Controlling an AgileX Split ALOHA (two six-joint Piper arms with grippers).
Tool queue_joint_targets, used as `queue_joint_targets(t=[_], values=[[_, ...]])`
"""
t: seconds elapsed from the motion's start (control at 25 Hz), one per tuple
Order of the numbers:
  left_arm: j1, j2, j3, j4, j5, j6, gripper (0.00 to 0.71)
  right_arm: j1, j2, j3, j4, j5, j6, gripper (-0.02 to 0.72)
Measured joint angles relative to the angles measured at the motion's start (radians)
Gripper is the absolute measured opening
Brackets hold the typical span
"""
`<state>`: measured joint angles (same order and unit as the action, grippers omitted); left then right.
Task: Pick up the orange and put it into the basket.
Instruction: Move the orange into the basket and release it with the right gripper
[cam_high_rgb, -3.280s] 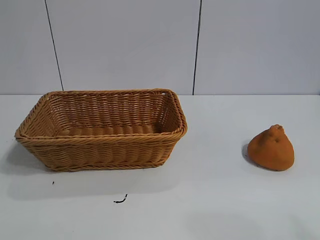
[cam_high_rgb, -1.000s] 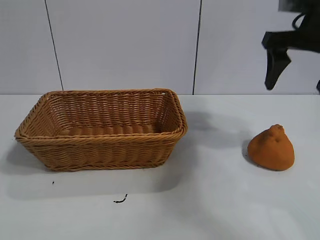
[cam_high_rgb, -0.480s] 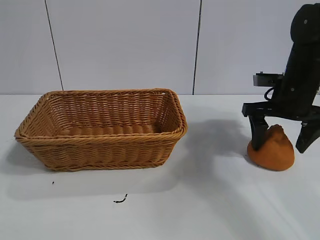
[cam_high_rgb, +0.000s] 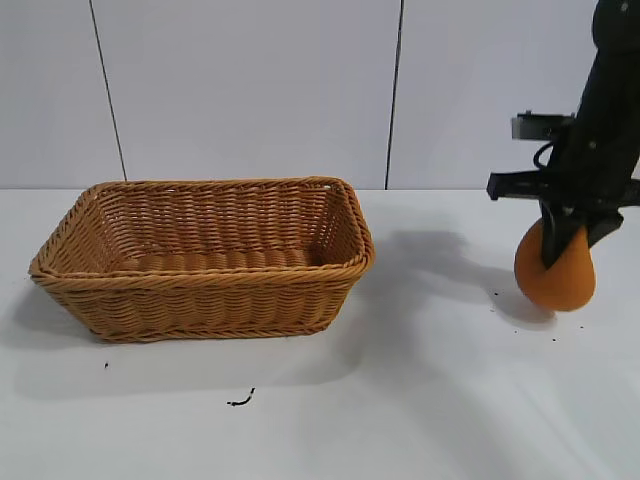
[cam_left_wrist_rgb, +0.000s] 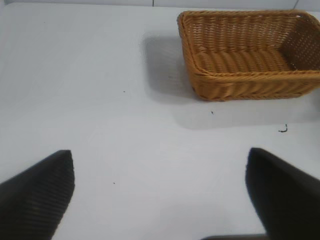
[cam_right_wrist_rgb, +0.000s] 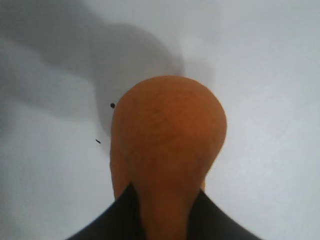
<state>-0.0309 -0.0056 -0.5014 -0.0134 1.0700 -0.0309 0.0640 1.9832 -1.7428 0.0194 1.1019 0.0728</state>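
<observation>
My right gripper is shut on the orange, a dull-orange lump hanging from its narrow end, lifted a little above the white table at the right. In the right wrist view the orange fills the middle, pinched between the two dark fingers. The tan wicker basket stands at the left of the table, well apart from the orange. It also shows in the left wrist view. My left gripper is open and empty over bare table, out of the exterior view.
Small dark crumbs lie on the table under the orange. A short black mark lies in front of the basket. A grey panelled wall stands behind the table.
My right gripper came down from the upper right, straddled the orange, shut on it and lifted it off the table. The orange now hangs narrow end up. The basket has not moved.
</observation>
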Motion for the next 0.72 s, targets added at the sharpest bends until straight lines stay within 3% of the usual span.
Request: queue_joint_targets(t=[0.36,0.72], values=[[0.000,0.000,0.000,0.000,0.000,0.000,0.666,0.151,0.000,-0.124,-0.004,0.013,0.008,0.055],[0.000,0.000,0.000,0.000,0.000,0.000,0.666,0.384,0.005,-0.125,-0.003,-0.123,0.059,0.055]])
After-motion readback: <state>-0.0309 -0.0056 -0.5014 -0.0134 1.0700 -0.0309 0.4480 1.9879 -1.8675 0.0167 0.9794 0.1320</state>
